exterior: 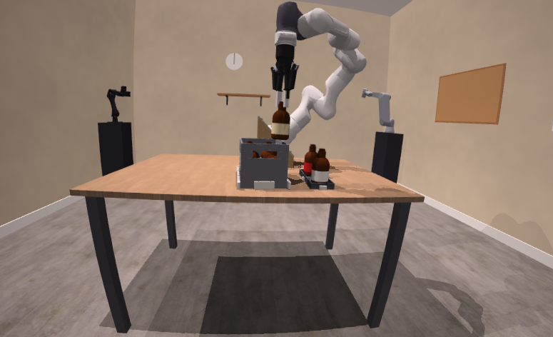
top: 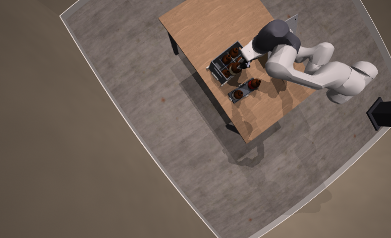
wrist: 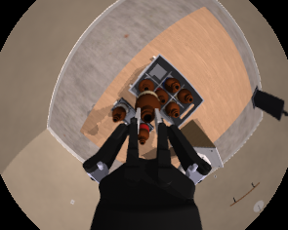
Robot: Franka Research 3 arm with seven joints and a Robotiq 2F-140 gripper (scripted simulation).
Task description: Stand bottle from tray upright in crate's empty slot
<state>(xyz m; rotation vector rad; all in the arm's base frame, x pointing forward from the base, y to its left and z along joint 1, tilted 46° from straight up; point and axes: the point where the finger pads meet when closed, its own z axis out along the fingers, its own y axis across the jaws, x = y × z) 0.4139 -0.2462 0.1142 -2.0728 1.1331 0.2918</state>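
Observation:
My gripper (exterior: 282, 101) (top: 241, 63) (wrist: 147, 113) is shut on the neck of a brown bottle with a cream label (exterior: 280, 123) (top: 235, 67) (wrist: 147, 102). The bottle hangs upright, its base just above the rim of the grey crate (exterior: 263, 169) (top: 215, 73) (wrist: 160, 60), over the crate's right side. Several brown bottles stand in the crate's other slots; the slot below the held bottle is hidden. To the right of the crate the dark tray (exterior: 321, 185) (top: 245, 87) holds a red-labelled bottle (exterior: 310, 161) (top: 254, 83) and a white-labelled bottle (exterior: 320, 168) (top: 237, 94).
The wooden table (exterior: 186, 175) (top: 214, 20) carries the crate and tray near its front. A tan wedge (exterior: 262, 126) stands behind the crate. The arm's base sits on this wedge. Black pedestals (exterior: 115, 144) (exterior: 387, 154) stand beside the table.

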